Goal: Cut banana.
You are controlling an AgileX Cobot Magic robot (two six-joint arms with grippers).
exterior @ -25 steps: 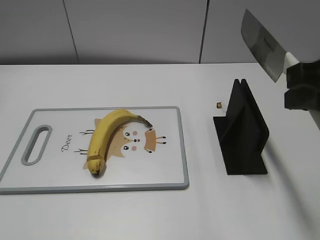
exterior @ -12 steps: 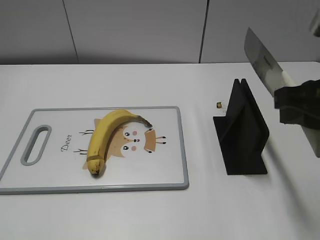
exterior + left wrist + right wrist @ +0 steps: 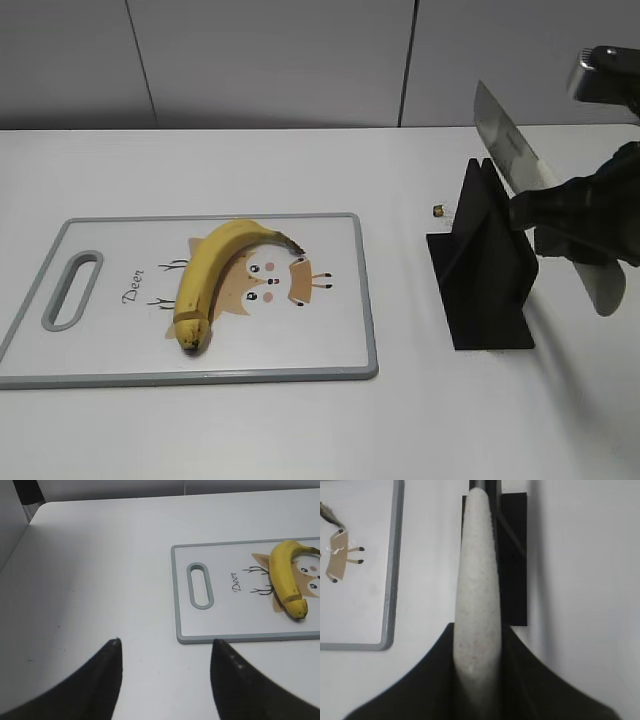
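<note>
The white tabletop (image 3: 300, 170) fills every view. On it, in the left half of the exterior frame, lies the grey-rimmed white cutting board (image 3: 330, 300) with its printed deer cartoon, unmoved since the earlier frames. The curved, unpeeled yellow banana (image 3: 205, 278) rests on the board's middle, dark stem toward the centre of the frame, blackish tip toward the lower left, also where it was.

What differs is on the right: the right gripper (image 3: 560, 222), a second ago high at the right edge with the blade near the top of the frame, now sits lower and further left, just above the black angled knife stand (image 3: 485, 265). Its jaws are clamped on the pale handle of the broad steel cleaver (image 3: 508, 148), whose blade slants up to the left.

Only the right wrist view shows that clamp close up: the speckled off-white handle (image 3: 477, 590) runs up the middle between the dark fingers (image 3: 530, 675), over the stand.

Only the left wrist view shows the left gripper (image 3: 165, 645), at the bottom of the frame: its two black fingertips (image 3: 112, 647) stand well apart over bare table, holding nothing, the board's handle slot (image 3: 200, 585) above them.

A small brownish speck (image 3: 438, 210) lies beside the stand.
</note>
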